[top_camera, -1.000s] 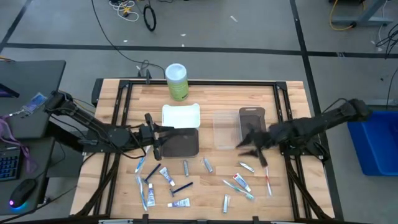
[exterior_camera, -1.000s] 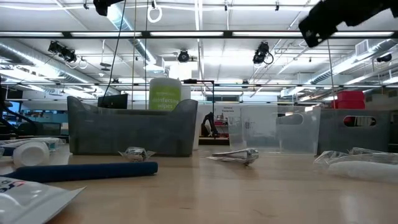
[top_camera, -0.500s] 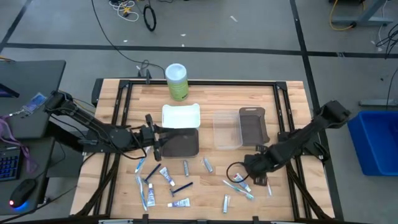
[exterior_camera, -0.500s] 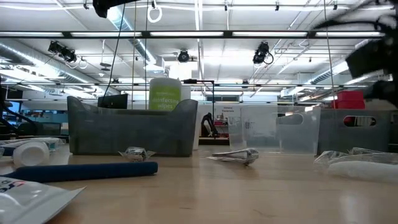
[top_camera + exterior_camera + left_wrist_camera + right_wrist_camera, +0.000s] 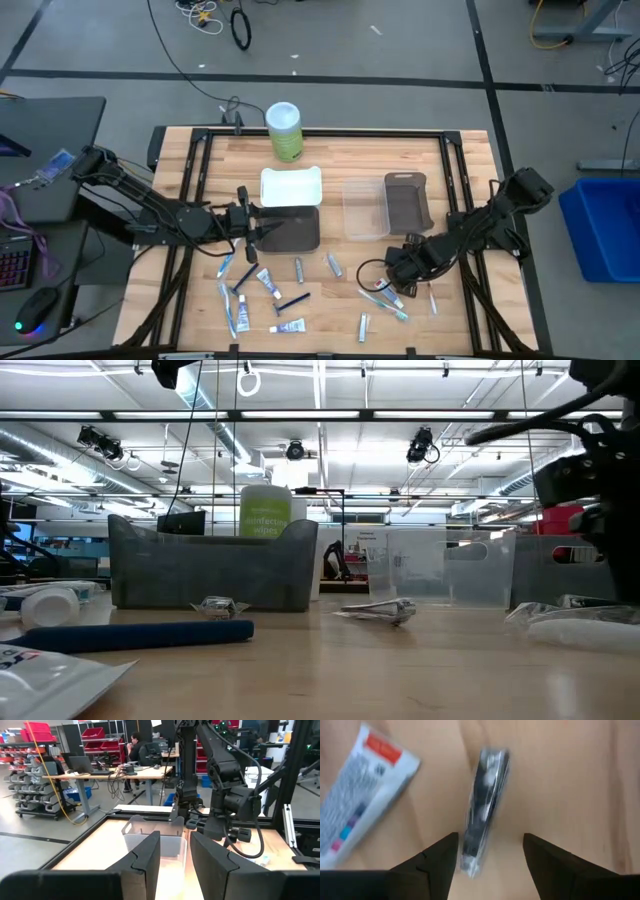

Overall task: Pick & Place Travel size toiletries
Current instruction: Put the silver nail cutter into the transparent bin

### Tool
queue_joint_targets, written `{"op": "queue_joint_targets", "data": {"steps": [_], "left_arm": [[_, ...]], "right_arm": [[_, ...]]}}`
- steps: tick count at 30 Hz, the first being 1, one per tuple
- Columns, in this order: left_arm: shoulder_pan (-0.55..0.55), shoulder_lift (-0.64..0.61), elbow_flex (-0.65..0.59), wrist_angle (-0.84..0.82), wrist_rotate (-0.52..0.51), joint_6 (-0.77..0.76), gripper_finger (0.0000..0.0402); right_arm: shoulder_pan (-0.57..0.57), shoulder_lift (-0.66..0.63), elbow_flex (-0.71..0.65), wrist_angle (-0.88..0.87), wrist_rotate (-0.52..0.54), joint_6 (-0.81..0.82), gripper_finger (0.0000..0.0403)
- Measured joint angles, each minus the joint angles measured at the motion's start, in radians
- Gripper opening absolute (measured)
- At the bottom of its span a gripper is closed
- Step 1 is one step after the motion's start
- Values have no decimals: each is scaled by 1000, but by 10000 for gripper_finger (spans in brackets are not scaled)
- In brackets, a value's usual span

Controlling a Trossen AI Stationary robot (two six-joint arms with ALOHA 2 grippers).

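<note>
Several travel toiletries lie flat on the wooden table's near half: toothpaste tubes (image 5: 267,283), a dark blue razor (image 5: 292,300), silvery tubes (image 5: 333,264) and toothbrushes (image 5: 385,296). My right gripper (image 5: 395,276) is low over the right group, open. In the right wrist view its fingers (image 5: 437,857) stand on either side of a dark item in a clear wrapper (image 5: 484,805) without touching it, and a toothpaste tube (image 5: 365,795) lies beside that. My left gripper (image 5: 262,232) hovers over the grey tray (image 5: 292,232), open and holding nothing (image 5: 175,855).
On the far half stand a green-and-white canister (image 5: 284,130), a white tray (image 5: 290,186), a clear tray (image 5: 365,210) and a dark grey tray (image 5: 407,200). A black frame (image 5: 320,133) runs round the table. People sit at desks in the room beyond (image 5: 134,745).
My right gripper has swung from above the dark grey tray toward the table's near edge and come down low over the right group of toiletries, its fingers now pointing down on either side of the wrapped item.
</note>
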Motion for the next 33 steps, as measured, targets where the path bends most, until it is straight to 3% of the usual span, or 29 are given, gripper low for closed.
{"op": "queue_joint_targets", "data": {"steps": [5, 10, 16, 21, 24, 27, 29, 33], "left_arm": [[0, 0, 0, 0, 0, -6, 116], [0, 0, 0, 0, 6, -9, 116], [0, 0, 0, 0, 43, -9, 116], [0, 0, 0, 0, 49, -7, 116], [0, 0, 0, 0, 49, -7, 116], [0, 0, 0, 0, 49, -7, 116], [0, 0, 0, 0, 49, -7, 116], [0, 0, 0, 0, 49, -7, 116]], "right_arm": [[-2, 42, 4, 46, 64, 0, 202], [-5, 94, 12, 39, 45, 0, 137], [-7, 43, 22, 44, 36, -12, 55], [-11, -58, 103, 38, 98, -120, 51], [-28, -118, 146, 17, 190, -231, 56], [-66, -182, 189, 73, 346, -380, 66], [-110, -204, 193, 86, 442, -506, 67], [-271, -215, 192, 145, 460, -685, 66]]}}
